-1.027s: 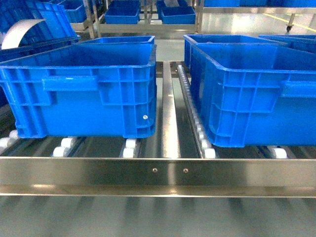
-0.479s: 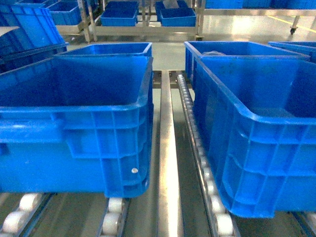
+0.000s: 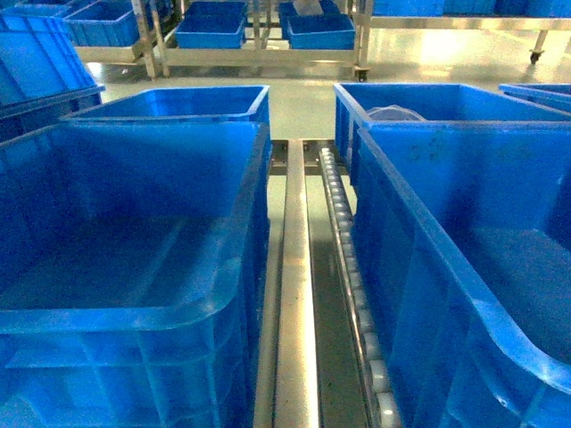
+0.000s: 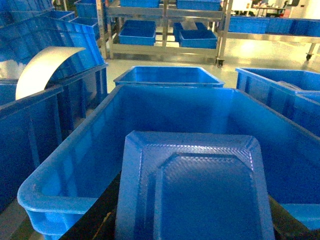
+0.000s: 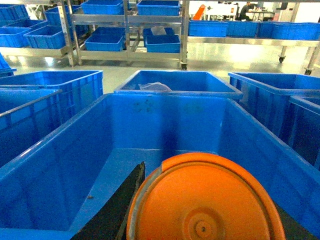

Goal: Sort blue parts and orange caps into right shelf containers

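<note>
In the left wrist view a blue part (image 4: 192, 190), a flat squared piece with a raised frame, fills the lower middle. My left gripper (image 4: 192, 227) is shut on it, its dark fingers (image 4: 97, 220) showing at both sides. It hangs over a big blue container (image 4: 55, 192), seen at the left of the head view as the left container (image 3: 116, 314). In the right wrist view my right gripper (image 5: 205, 222) is shut on a round orange cap (image 5: 205, 200), above the floor of another container (image 5: 165, 120), the right container (image 3: 428, 254) in the head view. Neither gripper shows in the head view.
A steel rail and a roller track (image 3: 294, 294) run between the two containers. More blue bins (image 3: 169, 102) stand behind them, one holding a clear plastic thing (image 3: 393, 113). Steel racks with bins (image 3: 259, 36) line the back. A curved white sheet (image 4: 45, 67) rests at far left.
The head view has closed in and risen: the steel front rail has dropped out of sight, and the two containers now loom large, seen from above into their insides.
</note>
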Motion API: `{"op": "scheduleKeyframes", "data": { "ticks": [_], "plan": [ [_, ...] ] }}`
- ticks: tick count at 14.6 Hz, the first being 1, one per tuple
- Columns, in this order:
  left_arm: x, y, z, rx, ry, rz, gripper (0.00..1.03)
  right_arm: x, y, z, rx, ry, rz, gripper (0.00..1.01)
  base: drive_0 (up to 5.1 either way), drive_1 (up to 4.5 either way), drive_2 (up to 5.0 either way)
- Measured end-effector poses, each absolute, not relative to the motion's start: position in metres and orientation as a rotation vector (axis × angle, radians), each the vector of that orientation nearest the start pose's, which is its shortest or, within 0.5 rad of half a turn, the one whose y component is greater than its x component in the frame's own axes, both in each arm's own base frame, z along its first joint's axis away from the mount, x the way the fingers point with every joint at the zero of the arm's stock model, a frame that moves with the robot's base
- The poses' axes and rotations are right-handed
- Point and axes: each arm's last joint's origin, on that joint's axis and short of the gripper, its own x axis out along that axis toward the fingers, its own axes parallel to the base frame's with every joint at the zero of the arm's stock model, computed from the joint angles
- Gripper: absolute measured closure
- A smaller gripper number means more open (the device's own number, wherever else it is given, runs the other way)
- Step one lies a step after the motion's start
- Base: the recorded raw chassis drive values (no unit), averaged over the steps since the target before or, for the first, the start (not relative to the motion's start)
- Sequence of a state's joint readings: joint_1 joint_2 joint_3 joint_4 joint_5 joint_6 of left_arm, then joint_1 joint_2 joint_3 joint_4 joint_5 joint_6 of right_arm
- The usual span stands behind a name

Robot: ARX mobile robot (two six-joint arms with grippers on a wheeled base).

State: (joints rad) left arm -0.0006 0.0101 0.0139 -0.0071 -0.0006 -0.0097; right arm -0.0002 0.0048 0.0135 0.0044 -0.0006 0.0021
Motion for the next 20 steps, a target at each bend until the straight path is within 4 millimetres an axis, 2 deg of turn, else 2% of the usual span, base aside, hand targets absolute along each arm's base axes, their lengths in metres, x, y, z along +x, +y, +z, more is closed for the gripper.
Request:
{"op": "scheduleKeyframes", "data": {
  "ticks": [1, 20],
  "plan": [
    [0.0975, 0.0, 0.1668, -0.01, 0.003, 0.0, 0.59, 0.0972, 0.0, 0.1683, 0.002, -0.014, 0.0, 0.57, 0.0, 4.18, -4.2],
    [0.0975, 0.0, 0.1668, -0.01, 0.004, 0.0, 0.59, 0.0972, 0.0, 0.1682, 0.002, -0.014, 0.0, 0.57, 0.0, 0.0, 0.0]
  ]
}}
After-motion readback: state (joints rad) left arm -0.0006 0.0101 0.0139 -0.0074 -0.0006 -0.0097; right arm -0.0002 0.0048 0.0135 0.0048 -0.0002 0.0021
